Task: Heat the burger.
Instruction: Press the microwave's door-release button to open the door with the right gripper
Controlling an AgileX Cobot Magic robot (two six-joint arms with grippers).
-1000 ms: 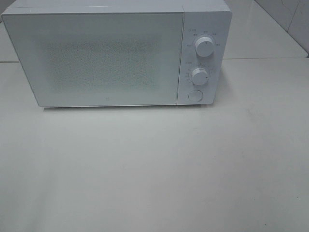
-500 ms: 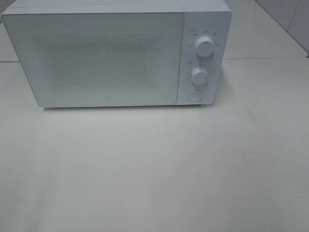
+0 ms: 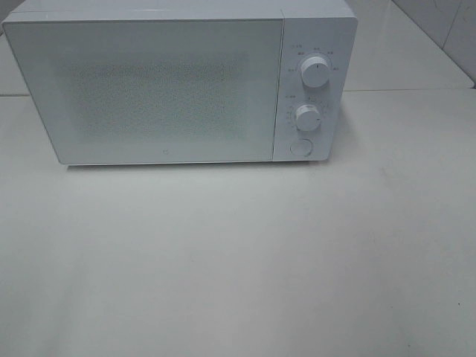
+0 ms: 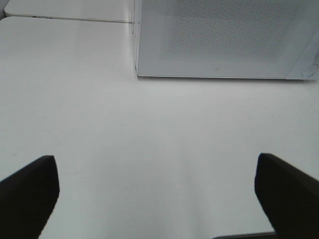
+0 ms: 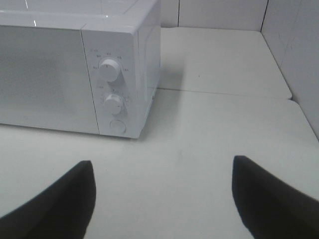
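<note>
From the high camera I see the white microwave [image 3: 163, 82] standing at the back of the table [image 3: 238, 260] with its door shut. On its right panel an upper knob [image 3: 315, 72] sits over a lower knob [image 3: 307, 117], with a round button [image 3: 300, 146] beneath. My left claw [image 4: 155, 167] hangs spread wide over the table, facing the door. My right claw [image 5: 162, 167] is spread too, gripping nothing, pointed toward the controls. I cannot place the burger: the door's speckled window looks too cloudy to show what lies behind it.
</note>
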